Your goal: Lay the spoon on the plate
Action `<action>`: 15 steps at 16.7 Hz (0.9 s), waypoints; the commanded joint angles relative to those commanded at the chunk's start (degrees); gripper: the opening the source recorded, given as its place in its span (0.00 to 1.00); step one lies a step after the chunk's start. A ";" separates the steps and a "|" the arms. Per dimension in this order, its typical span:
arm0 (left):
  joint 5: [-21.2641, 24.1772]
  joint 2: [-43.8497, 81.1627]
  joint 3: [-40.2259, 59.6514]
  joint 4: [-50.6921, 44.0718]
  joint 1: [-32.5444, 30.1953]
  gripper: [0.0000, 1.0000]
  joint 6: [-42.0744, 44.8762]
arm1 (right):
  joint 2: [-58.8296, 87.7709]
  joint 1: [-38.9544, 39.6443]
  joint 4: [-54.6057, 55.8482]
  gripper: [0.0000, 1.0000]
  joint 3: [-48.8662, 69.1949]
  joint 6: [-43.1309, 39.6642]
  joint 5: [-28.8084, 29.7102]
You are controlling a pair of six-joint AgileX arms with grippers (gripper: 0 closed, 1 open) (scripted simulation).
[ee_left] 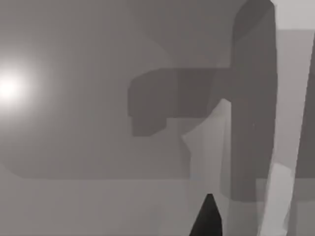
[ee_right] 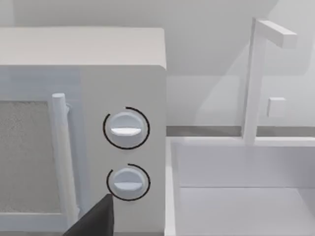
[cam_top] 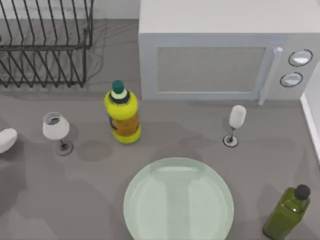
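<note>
Closest to the lens is a dark tip of our left gripper (ee_left: 209,220), seen in the left wrist view above grey table and shadow. A matching dark tip of our right gripper (ee_right: 96,219) sits before the microwave (cam_top: 215,50) in the right wrist view. We cannot tell whether either gripper is spread or pressed together, nor whether it pinches anything. As for the spoon, we see no more than a white rounded shape (cam_top: 6,140) cut by the left edge of the top frame. It may be the bowl, but we cannot say for sure. The plate (cam_top: 178,200) lies bare at the lower centre of that frame, running off the bottom edge. We judge the spoon to be light, stiff and smooth, so it is likely to slip or swivel in a pinch. A hold across the handle near its middle would keep it level. The plate looks glassy, so the spoon should be set down softly. We count one plate, two wine glasses (one (cam_top: 56,127) at middle left, one (cam_top: 236,120) right of centre) and two bottles, a yellow one (cam_top: 122,116) and a dark green one (cam_top: 287,215). There is also one wire rack (cam_top: 45,40) at upper left and the one microwave, which has two dials.
</note>
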 joint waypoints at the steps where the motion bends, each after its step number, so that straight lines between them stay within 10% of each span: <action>1: 0.00 -0.77 1.40 -2.34 -0.04 0.00 0.03 | 0.00 0.00 0.00 1.00 0.00 0.00 0.00; 15: -0.22 -7.20 11.60 -18.65 -0.79 0.00 -1.81 | 0.00 0.00 0.00 1.00 0.00 0.00 0.00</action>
